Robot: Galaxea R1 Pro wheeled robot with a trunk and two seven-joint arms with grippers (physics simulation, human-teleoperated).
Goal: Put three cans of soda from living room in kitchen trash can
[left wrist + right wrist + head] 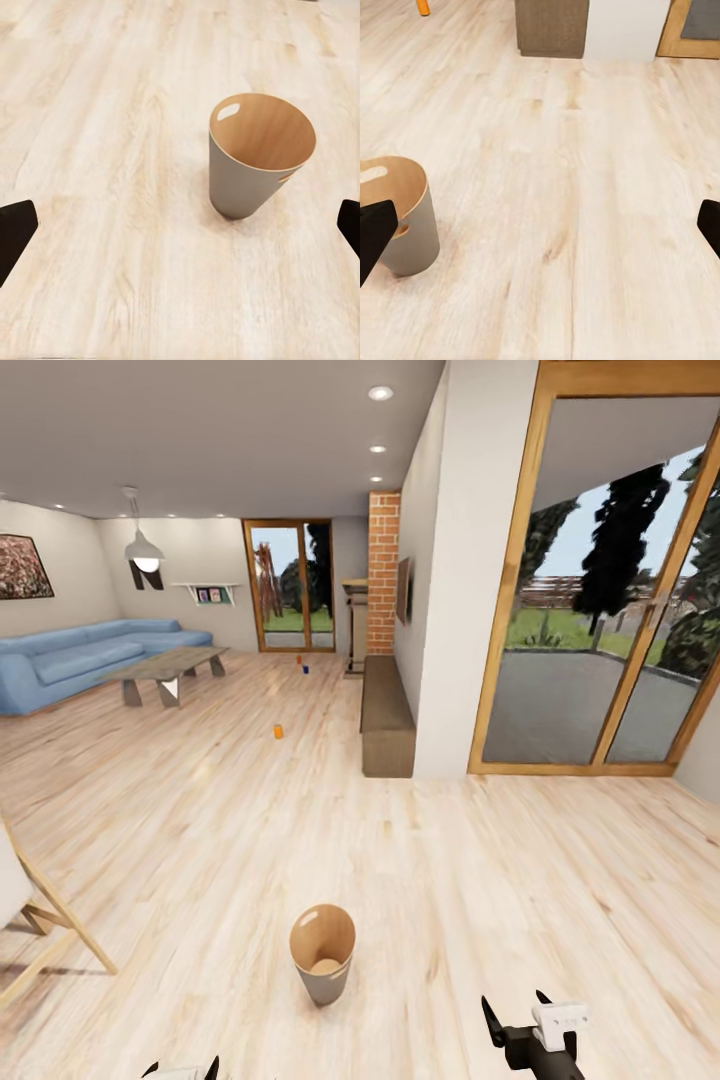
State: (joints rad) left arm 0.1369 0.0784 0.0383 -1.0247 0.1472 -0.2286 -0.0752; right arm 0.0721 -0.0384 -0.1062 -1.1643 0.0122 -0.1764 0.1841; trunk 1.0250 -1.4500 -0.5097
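Both sets of fingers spread wide and empty: right gripper point(516, 1022), left gripper point(180, 225). Just ahead of them stood the trash can point(322, 952), upright on the pale wood floor point(500, 880), apparently holding no cans. Well beyond the trash can lay an orange soda can point(278, 731); farther still, another orange can point(298, 659) beside a blue can point(306, 669), near the brick chimney point(383, 570). Judged barely begun: all three left to fetch. Off to the trash can's far left, a blue sofa point(80, 655) and a coffee table point(165, 668).
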